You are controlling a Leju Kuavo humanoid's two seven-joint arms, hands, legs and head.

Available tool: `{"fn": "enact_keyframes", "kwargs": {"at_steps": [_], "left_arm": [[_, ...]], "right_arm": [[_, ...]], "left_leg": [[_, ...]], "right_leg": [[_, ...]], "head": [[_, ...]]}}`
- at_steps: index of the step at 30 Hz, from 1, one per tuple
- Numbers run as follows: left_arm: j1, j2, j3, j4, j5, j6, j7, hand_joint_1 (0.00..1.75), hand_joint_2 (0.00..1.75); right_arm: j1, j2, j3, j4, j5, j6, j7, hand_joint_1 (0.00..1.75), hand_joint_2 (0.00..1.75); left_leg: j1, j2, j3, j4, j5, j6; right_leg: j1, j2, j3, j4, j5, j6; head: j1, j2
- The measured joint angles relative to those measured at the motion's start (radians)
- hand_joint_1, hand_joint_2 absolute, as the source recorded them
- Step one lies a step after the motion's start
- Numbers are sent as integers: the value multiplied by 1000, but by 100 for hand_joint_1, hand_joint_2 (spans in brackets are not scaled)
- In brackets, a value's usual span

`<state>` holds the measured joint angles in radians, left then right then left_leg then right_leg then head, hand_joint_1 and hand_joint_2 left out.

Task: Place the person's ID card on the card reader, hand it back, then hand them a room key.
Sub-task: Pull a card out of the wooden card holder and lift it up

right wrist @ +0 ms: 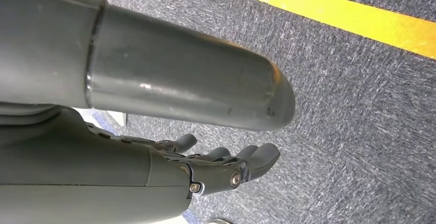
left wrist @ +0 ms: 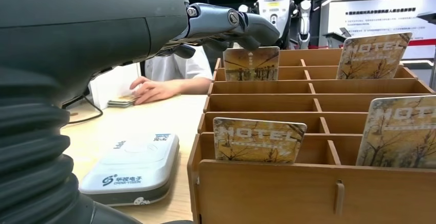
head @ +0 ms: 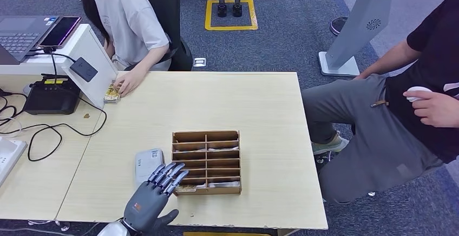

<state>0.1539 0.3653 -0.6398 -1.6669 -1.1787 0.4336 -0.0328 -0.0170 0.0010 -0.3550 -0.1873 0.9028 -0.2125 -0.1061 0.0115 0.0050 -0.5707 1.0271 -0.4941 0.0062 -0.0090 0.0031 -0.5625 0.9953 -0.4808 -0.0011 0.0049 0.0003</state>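
My left hand (head: 154, 192) hovers at the table's near edge with its fingers stretched out and apart, holding nothing. Its fingertips (head: 176, 172) reach between the white card reader (head: 147, 163) and the wooden slotted box (head: 207, 162). In the left wrist view the left hand (left wrist: 128, 29) points over the box (left wrist: 308, 131), where several "HOTEL" key cards (left wrist: 259, 141) stand in slots. A seated person's hand (head: 130, 82) rests on a small stack of cards (head: 112, 94) at the far left of the table. My right hand (right wrist: 205, 172) hangs over the carpet, holding nothing.
A white stand (head: 89, 57) with a phone, a black device (head: 51, 96) and loose cables (head: 48, 133) crowd the left table. A second person (head: 411, 100) sits to the right of the table, holding a white object. A laptop (head: 19, 35) lies far left.
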Motion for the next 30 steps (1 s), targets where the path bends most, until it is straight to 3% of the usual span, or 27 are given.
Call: {"fn": "enact_keyframes", "kwargs": {"at_steps": [23,27,30], "left_arm": [[-24,-53,-15,32,6,-12,0,0,175],[-27,-60,-15,44,12,-13,2,173,175],[-29,-64,-15,55,32,-26,2,175,175]], "right_arm": [[-1,10,-3,0,11,2,1,0,0],[-1,11,-4,0,16,2,0,0,0],[-1,12,-7,0,20,2,0,0,0]], "left_leg": [[0,0,0,0,0,0],[0,0,0,0,0,0],[0,0,0,0,0,0]], "right_leg": [[0,0,0,0,0,0],[0,0,0,0,0,0],[0,0,0,0,0,0]], "head": [[0,0],[0,0],[0,0]]}}
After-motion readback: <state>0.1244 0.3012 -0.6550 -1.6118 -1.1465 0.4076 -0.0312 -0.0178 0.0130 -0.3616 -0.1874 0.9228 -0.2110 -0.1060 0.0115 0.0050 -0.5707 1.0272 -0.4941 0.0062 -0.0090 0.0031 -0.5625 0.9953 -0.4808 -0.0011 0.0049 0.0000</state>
